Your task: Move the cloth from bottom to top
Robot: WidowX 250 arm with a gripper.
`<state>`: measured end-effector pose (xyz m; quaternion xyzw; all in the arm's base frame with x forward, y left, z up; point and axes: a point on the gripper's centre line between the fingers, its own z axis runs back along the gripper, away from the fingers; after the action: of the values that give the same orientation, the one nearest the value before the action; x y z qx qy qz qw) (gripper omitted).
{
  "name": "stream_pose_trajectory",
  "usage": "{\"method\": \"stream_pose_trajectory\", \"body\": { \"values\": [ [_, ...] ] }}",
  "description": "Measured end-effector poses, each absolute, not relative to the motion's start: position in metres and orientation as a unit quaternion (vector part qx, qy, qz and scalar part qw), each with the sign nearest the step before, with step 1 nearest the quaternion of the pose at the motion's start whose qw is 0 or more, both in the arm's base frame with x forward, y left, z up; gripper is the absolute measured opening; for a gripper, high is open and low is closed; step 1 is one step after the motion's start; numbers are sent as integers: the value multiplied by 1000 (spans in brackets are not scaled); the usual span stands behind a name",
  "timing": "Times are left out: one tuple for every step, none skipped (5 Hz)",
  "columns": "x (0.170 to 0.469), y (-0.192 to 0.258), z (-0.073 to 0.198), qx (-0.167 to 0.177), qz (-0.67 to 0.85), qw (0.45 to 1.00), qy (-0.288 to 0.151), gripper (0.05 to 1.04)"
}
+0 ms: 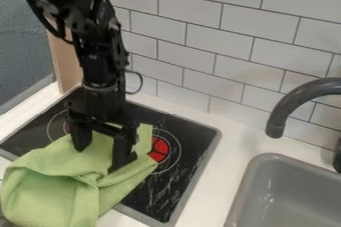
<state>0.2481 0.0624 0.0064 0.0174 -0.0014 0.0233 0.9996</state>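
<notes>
- The green cloth (53,186) lies rumpled over the lower left of the stove (197,144) and spills past its near edge onto the white worktop (232,154). It runs out to the left edge of the view.
- Its near part is puffed up in loose folds; a narrower flap rises on the right, beside the burner.
- The gripper (97,159) hangs down from the arm (96,66) over the far part of the cloth, both tips against the fabric.
- Its jaws stand well spread, one toward the left and one toward the right, with cloth showing between them.
- Just right of the cloth, a burner (158,150) shows red inside a pale ring. Part of another ring shows farther left, behind the gripper.
- The grey sink (266,157) is set into the worktop at the lower right, a dark tap (286,109) curving above it.
- White tiles (200,37) cover the wall behind.
- A wooden panel (65,66) stands upright behind the arm.
</notes>
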Motion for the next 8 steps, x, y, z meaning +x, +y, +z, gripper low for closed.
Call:
{"method": "stream_pose_trajectory", "body": {
  "values": [
    [251, 63, -3, 16, 18, 1000, -2, 999],
    [261, 62, -7, 6, 23, 1000, -3, 999],
    [280, 61, -7, 2, 24, 1000, -14, 999],
    [302, 60, -2, -4, 29, 999, -28, 999],
    [322, 60, 0, -10, 28, 999, -37, 999],
    [338, 56, 1, -12, 16, 999, -42, 999],
    [348, 54, 1, -13, 11, 999, -45, 999],
    [351, 51, 1, -13, 6, 999, -46, 999]
  ]
}}
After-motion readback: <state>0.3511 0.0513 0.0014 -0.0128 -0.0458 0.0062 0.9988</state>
